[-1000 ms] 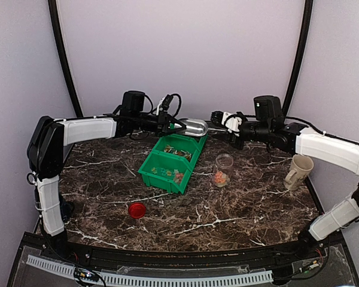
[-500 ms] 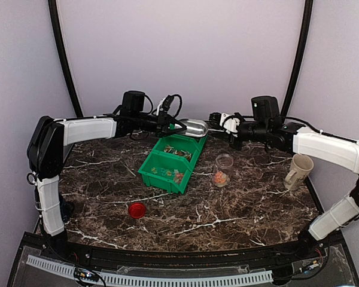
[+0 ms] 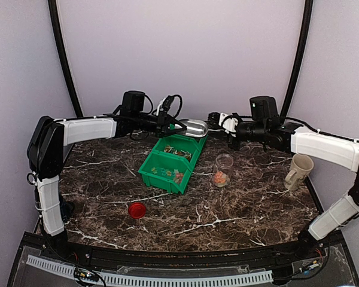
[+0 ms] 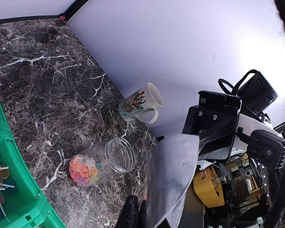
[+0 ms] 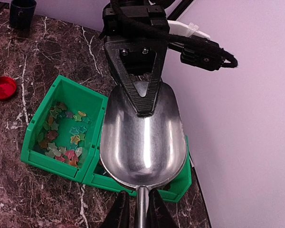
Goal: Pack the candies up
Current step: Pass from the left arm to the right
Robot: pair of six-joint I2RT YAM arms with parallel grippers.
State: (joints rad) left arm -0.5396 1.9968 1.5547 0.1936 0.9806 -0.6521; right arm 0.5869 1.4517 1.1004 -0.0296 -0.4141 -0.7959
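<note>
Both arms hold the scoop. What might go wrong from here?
The left tool and right tool both grip the metal scoop; if either pulls before the other lets go, it may twist free. The right tool pinches only the thin handle, so the bowl may swing. The glass jar mouth looks narrow; candies may spill.

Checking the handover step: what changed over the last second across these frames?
The right gripper slid a little left toward the left arm and closed its fingers around the metal scoop at its handle. The left gripper kept its clamp on the scoop's far rim, above the green bin. The jar, red lid, mug and candies stayed put.
</note>
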